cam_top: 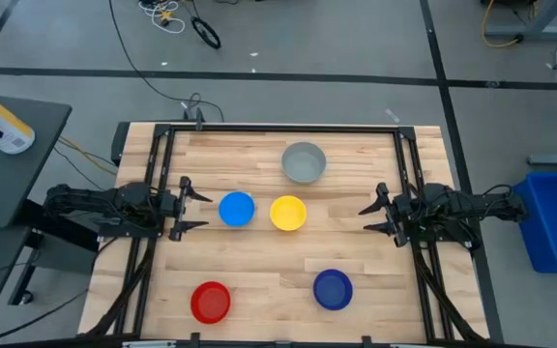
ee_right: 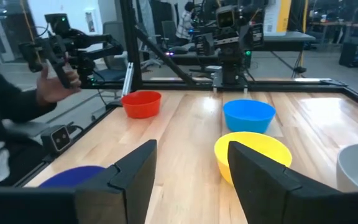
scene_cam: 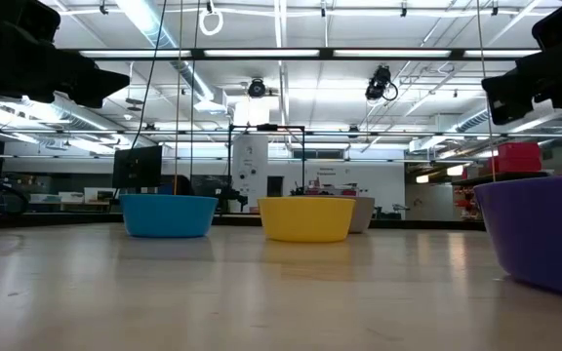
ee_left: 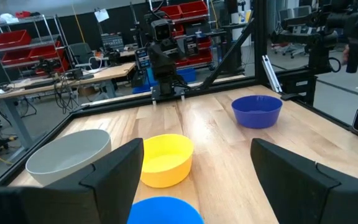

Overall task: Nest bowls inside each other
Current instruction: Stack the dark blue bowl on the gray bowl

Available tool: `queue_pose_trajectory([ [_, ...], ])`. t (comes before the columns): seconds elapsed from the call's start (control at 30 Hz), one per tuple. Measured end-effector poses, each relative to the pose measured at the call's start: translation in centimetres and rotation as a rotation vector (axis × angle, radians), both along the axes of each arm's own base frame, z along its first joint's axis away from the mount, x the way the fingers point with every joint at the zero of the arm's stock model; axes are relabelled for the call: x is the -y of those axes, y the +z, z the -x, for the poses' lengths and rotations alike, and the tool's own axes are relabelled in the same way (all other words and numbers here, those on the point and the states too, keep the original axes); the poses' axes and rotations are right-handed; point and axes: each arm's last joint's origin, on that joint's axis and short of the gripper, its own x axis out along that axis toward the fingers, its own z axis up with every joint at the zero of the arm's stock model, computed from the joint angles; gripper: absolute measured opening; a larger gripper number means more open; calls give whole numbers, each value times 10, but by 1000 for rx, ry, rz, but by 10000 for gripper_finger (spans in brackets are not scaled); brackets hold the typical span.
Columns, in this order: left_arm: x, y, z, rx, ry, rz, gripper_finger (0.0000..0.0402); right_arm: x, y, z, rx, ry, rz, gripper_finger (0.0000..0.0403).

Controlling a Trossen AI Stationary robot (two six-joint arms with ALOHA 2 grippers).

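Bowls stand separately on the wooden table (cam_top: 259, 280), all five upright with their open mouths facing up; being round, none has a long axis. The grey bowl (cam_top: 304, 162) sits toward the far edge, a little right of centre. Near the middle, the light blue bowl (cam_top: 237, 209) and the yellow bowl (cam_top: 288, 214) stand side by side, close together but not touching, the blue one on the left arm's side. Toward the near edge, the red bowl (cam_top: 211, 302) lies on the left and the dark blue bowl (cam_top: 333, 289) on the right, well apart from each other. No bowl sits inside another.

The left gripper (cam_top: 188, 208) hovers at the table's left side, pointing inward at the light blue bowl and just beside it; its fingers are spread wide and hold nothing. The right gripper (cam_top: 375, 213) hovers at the right side, pointing inward toward the yellow bowl, with a stretch of bare wood between them; its fingers are also parted and empty.

In the right wrist view, a person's hand (ee_right: 53, 87) shows beyond the table edge, near the red bowl's corner.
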Motion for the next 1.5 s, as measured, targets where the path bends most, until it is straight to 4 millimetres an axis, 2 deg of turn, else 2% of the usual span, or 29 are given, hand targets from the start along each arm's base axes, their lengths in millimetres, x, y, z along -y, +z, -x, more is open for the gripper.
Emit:
queue_pose_trajectory([
  [0.37, 0, 0, 0, 0, -1, 18, 307, 1, 0, 0, 0, -18, 1, 225],
  [0.7, 0, 0, 0, -13, 0, 241, 307, 1, 1, 0, -11, -24, -71, 205],
  [0.9, -1, 0, 0, -10, 41, 340, 307, 2, 1, 0, -15, -85, -108, 188],
  [1.27, -3, 6, 0, 63, 88, 280, 307, 8, 1, -1, -2, -301, -102, 160],
  [1.5, -7, 9, 1, 110, 223, 292, 307, 9, 1, -1, -6, -316, -160, 145],
])
